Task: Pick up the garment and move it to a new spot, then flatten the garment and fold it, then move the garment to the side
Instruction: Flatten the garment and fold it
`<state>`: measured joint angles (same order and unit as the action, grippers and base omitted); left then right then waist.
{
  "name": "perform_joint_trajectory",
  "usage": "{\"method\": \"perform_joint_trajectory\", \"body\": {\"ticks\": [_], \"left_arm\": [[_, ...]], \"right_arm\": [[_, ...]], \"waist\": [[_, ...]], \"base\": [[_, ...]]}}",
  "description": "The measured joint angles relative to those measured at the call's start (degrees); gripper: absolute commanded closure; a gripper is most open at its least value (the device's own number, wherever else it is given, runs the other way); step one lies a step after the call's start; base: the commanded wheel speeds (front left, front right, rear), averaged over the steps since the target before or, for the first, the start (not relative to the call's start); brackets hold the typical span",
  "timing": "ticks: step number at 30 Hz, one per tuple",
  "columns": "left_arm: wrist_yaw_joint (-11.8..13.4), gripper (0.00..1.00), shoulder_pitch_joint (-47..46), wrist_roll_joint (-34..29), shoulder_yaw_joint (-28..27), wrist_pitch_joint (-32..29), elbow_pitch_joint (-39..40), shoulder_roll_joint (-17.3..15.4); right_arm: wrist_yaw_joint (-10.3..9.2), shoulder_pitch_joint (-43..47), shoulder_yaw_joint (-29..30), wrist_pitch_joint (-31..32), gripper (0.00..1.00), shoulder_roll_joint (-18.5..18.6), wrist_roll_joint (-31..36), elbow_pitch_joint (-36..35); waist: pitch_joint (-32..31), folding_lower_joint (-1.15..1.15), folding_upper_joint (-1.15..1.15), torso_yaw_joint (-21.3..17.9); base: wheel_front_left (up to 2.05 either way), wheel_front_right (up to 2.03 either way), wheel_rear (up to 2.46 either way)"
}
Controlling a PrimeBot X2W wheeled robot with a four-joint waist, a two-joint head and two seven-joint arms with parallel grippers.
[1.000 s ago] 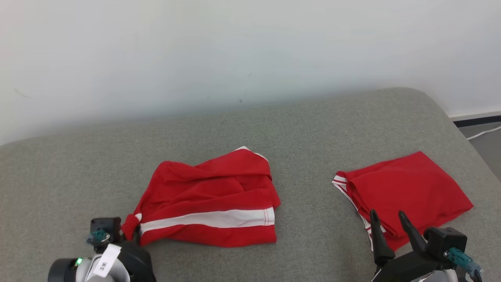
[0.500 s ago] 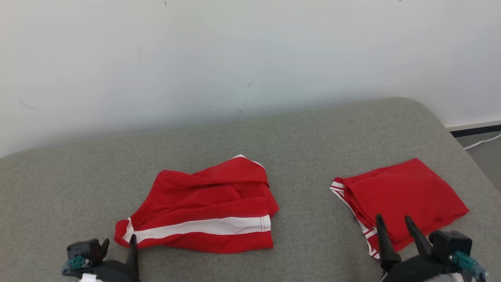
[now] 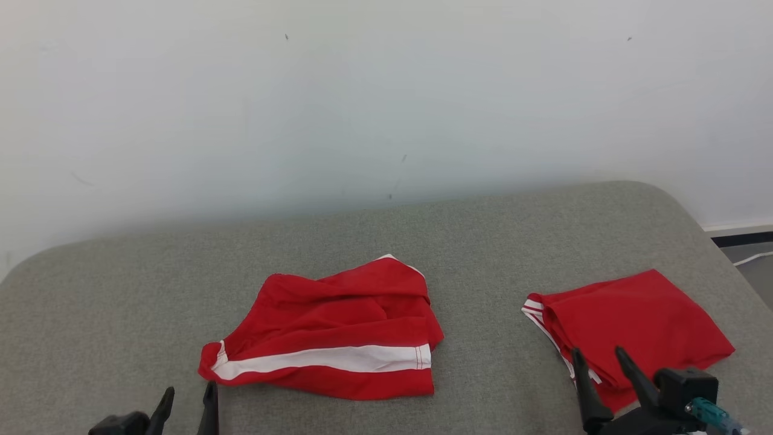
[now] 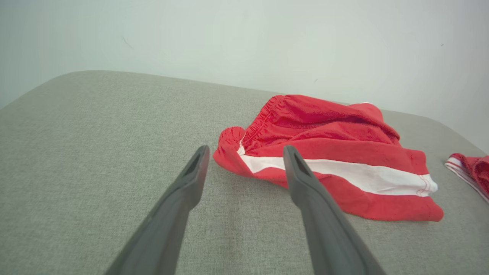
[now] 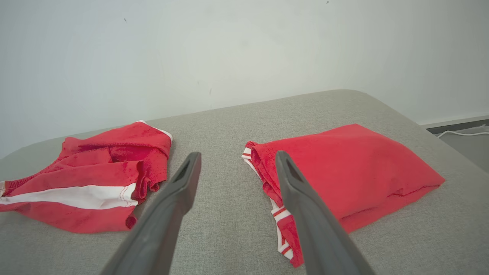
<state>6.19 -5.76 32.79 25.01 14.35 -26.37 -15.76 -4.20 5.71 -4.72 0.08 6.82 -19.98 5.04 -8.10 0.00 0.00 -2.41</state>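
Lying crumpled: striped garment (image 3: 329,338) on grey cushion (image 3: 121,290) | folded garment (image 3: 640,320) well apart, rightward | both jaws wide

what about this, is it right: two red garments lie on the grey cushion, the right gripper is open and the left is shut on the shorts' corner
Not quite. The left gripper is open, not shut on the shorts: the left wrist view shows its fingers spread and the corner lying free on the cushion. The rest holds.
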Motion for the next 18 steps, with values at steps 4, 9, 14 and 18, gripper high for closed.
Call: {"method": "perform_joint_trajectory", "body": {"ticks": [4, 9, 14, 18], "left_arm": [[0.40, 0.00, 4.75, -0.52, -0.79, 0.00, 6.55, -0.23], [0.44, 0.00, 7.85, -1.76, -2.01, 0.02, 12.94, -0.82], [0.86, 0.00, 9.51, -2.36, -2.09, 0.05, 16.55, -1.55], [0.88, 0.00, 10.60, -2.53, -2.80, 0.05, 18.40, -2.23]], "right_arm": [[1.79, 0.07, -2.19, 1.15, 0.00, 0.97, 0.26, 0.19], [3.38, 0.12, -3.98, 2.78, 0.00, 2.35, 1.04, 0.78], [4.21, 0.07, -5.22, 4.32, 0.00, 2.60, 1.45, 1.76], [4.22, -0.51, -5.71, 4.54, 0.00, 2.33, 1.45, 2.08]], "waist": [[-0.42, 0.00, 0.00, 1.01], [-0.56, 0.00, 0.00, 2.43], [-0.27, 0.00, 0.00, 3.81], [0.00, 0.00, 0.00, 4.38]], "base": [[0.00, 0.00, 0.00], [0.00, 0.00, 0.00], [0.00, 0.00, 0.00], [0.00, 0.00, 0.00]]}}
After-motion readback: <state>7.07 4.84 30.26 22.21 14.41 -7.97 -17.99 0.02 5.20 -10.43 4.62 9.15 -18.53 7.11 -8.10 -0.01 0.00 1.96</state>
